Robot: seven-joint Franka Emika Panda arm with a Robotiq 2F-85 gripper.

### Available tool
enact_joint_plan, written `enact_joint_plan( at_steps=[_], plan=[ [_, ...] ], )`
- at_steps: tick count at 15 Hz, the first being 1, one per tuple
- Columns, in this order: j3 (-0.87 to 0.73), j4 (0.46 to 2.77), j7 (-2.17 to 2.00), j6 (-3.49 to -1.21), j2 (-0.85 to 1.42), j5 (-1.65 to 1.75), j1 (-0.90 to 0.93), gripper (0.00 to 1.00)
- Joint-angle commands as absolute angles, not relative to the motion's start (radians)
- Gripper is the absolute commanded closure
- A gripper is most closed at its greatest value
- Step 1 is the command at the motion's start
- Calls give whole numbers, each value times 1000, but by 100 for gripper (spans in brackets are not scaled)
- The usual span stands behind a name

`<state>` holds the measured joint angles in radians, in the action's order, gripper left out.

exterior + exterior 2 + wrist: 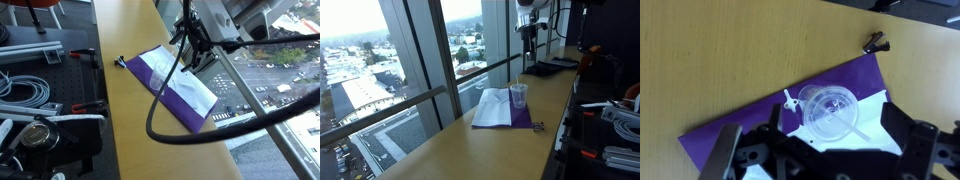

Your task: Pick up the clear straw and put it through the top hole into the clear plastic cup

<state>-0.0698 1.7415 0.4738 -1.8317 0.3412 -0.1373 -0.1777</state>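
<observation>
In the wrist view the gripper fills the bottom edge, jaws wide apart, holding nothing. Just above it, at centre frame, the straw seems to slant inside the cup. The cup stands on a purple sheet on a wooden counter beside tall windows.

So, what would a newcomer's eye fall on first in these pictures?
Probably the clear plastic cup with a lid, standing on the purple rectangular sheet on the long wooden counter, with a thin clear straw slanting down into it. The robot's open tool hangs above the cup, and tall windows beside the counter show a city far below.
</observation>
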Motion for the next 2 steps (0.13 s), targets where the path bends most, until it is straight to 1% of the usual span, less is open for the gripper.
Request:
enact_joint_plan(
  at_steps=[1,2],
  plan=[
    [-62,1776,479,-1878,322,-128,-183,0],
    [-62,1803,483,-1904,308,-124,-180,0]
  ],
)
